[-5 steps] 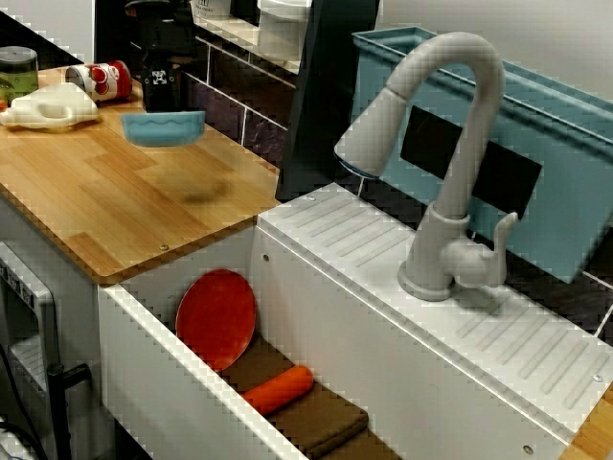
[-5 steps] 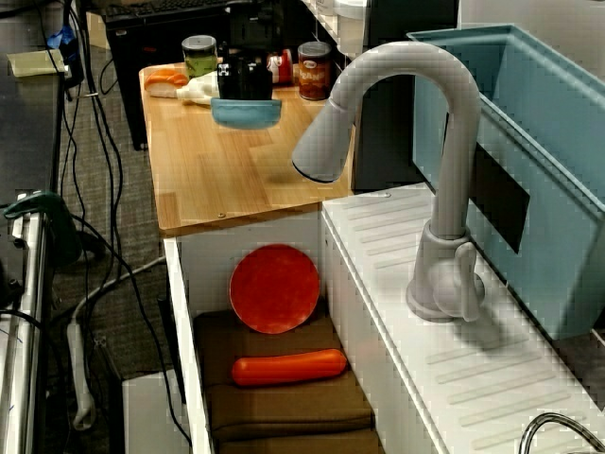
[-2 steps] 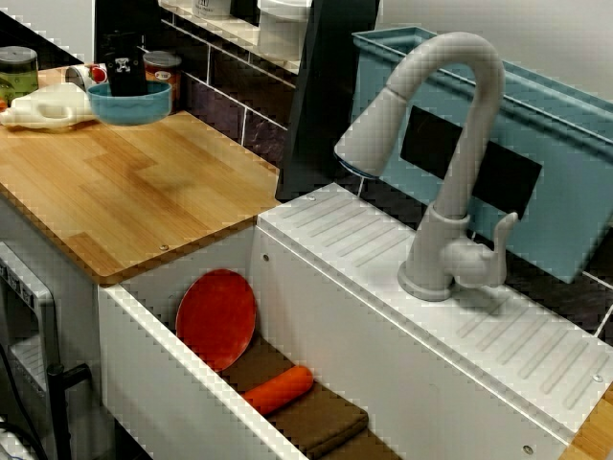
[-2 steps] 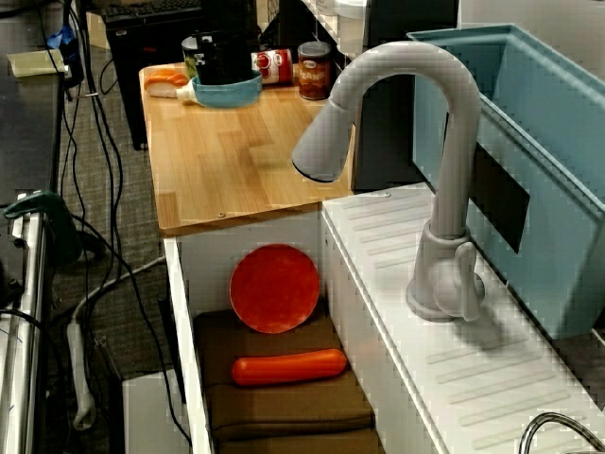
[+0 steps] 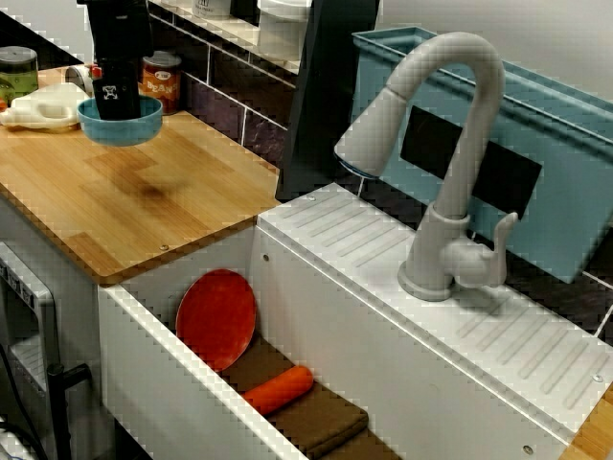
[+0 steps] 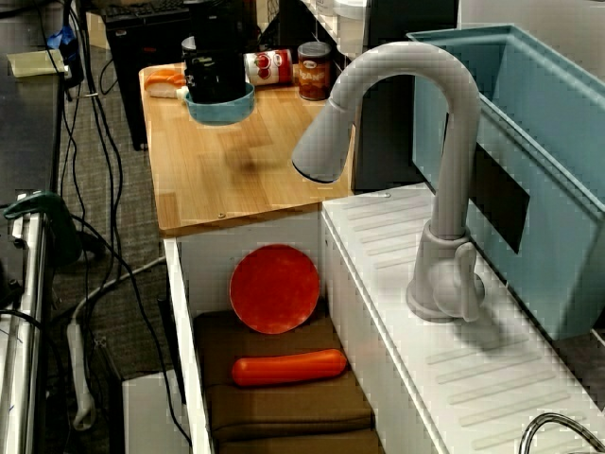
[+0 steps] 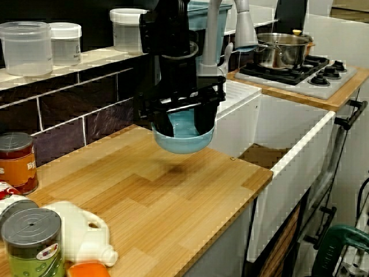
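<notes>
My gripper is clamped on the blue bowl, with my fingers at its rim. The bowl hangs clear of the wooden counter with its shadow beneath it. Its mouth is up and near level, and being round it has no long axis. In the view from the counter end, a red-labelled can stands at nine o'clock of the bowl and a green-labelled can at eight. Their writing is too blurred to read. The white mark on my gripper, seen from the faucet side, is also unreadable.
</notes>
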Motion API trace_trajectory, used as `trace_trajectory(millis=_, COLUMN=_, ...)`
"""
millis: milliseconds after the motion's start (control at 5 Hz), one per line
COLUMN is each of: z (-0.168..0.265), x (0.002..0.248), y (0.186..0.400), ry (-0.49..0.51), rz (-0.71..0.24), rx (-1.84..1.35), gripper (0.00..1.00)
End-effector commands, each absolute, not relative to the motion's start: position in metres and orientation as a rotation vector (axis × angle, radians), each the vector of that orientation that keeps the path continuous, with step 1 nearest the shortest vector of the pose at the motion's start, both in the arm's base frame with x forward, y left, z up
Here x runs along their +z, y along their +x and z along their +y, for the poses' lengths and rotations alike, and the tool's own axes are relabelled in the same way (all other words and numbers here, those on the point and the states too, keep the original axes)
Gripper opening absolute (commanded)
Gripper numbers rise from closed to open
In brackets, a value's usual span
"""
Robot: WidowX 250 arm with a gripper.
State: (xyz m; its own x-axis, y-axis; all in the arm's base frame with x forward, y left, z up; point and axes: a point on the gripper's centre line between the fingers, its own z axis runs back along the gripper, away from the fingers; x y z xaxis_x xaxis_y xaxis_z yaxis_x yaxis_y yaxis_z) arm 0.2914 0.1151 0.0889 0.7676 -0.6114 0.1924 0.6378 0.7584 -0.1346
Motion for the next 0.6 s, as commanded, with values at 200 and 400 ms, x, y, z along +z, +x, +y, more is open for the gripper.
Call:
trace_trajectory(millis=200, z=0.134, x=0.066, y=0.297, ry=-0.103, rz=-0.173, rx=-0.665, gripper=1.0)
trace_trajectory(millis=400, z=0.137, x=0.055, y=0.3, ry=-0.09, rz=-0.162, rx=-0.659, gripper=1.0)
